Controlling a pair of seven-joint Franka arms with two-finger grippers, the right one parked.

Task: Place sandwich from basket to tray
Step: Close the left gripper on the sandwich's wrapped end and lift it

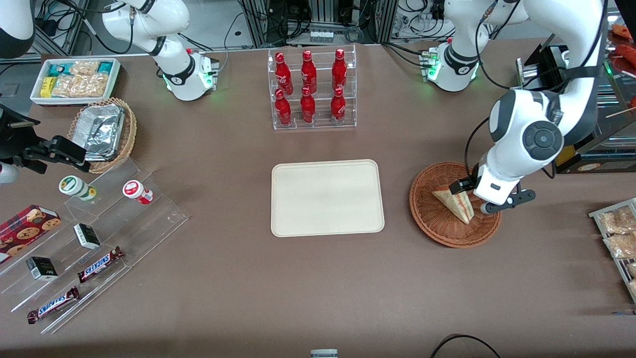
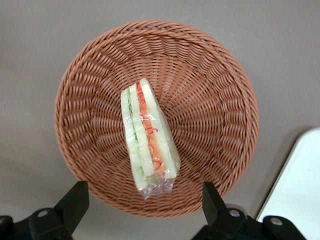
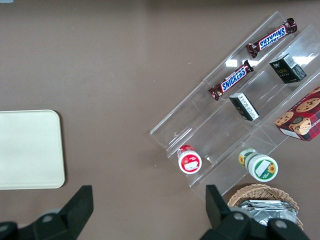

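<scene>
A wrapped triangular sandwich, white bread with red-orange and green filling, lies in the round reddish-brown wicker basket. My left gripper hovers above the basket. It is open, its black fingers spread wide on either side of the sandwich's wrapped end, touching nothing. The cream tray lies flat beside the basket, toward the parked arm, with nothing on it.
A clear rack of red bottles stands farther from the front camera than the tray. Toward the parked arm's end are a white bin of snacks, a tan basket of foil trays and a clear stepped shelf. Bagged snacks lie at the working arm's end.
</scene>
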